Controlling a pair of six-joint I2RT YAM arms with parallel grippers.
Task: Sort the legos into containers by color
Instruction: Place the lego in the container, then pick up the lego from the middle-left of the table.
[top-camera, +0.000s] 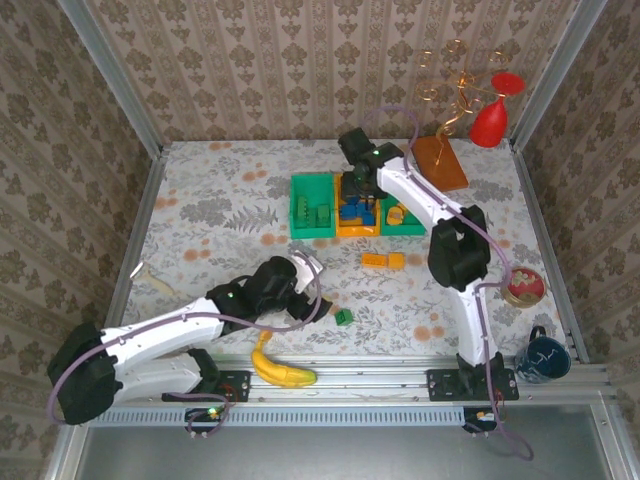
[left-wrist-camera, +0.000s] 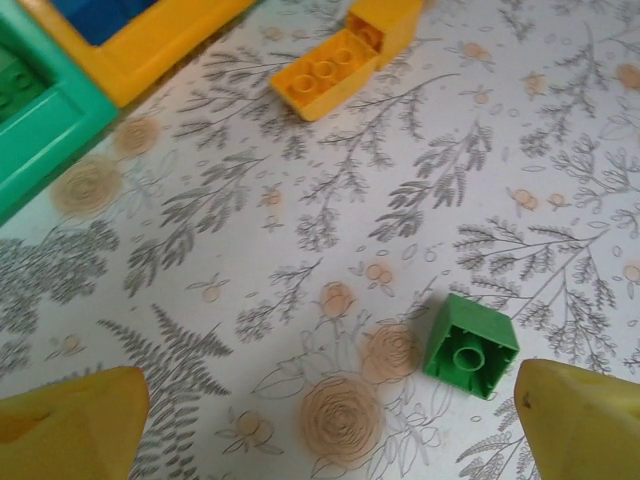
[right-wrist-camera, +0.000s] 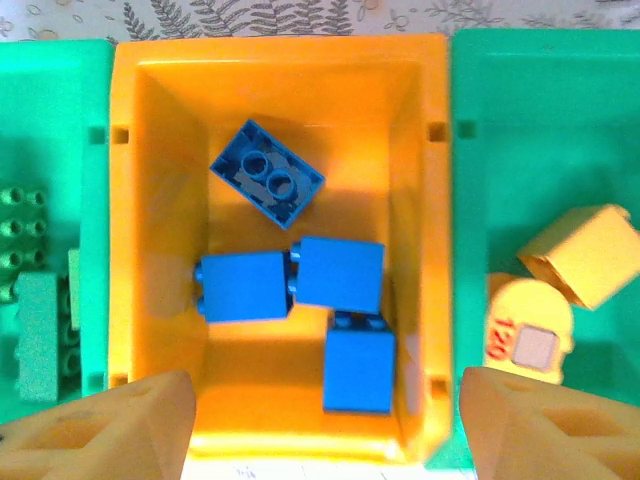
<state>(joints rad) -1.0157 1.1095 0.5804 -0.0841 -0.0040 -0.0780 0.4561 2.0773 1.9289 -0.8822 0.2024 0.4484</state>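
Left wrist view: left fingers apart and empty, low over the worktop. Green brick at 4 o'clock in frame, underside showing, just inside one finger and off-centre. It is likely the next pick, and the fingers would need to shift toward 3 o'clock to straddle it. Two loose orange bricks touch at 12 o'clock.

Right wrist view: right fingers spread and empty, above the orange bin, which holds four blue bricks. Green bin at 9 o'clock holds green bricks. Second green bin at 3 o'clock holds an orange brick, so the loose orange pair probably belongs there.
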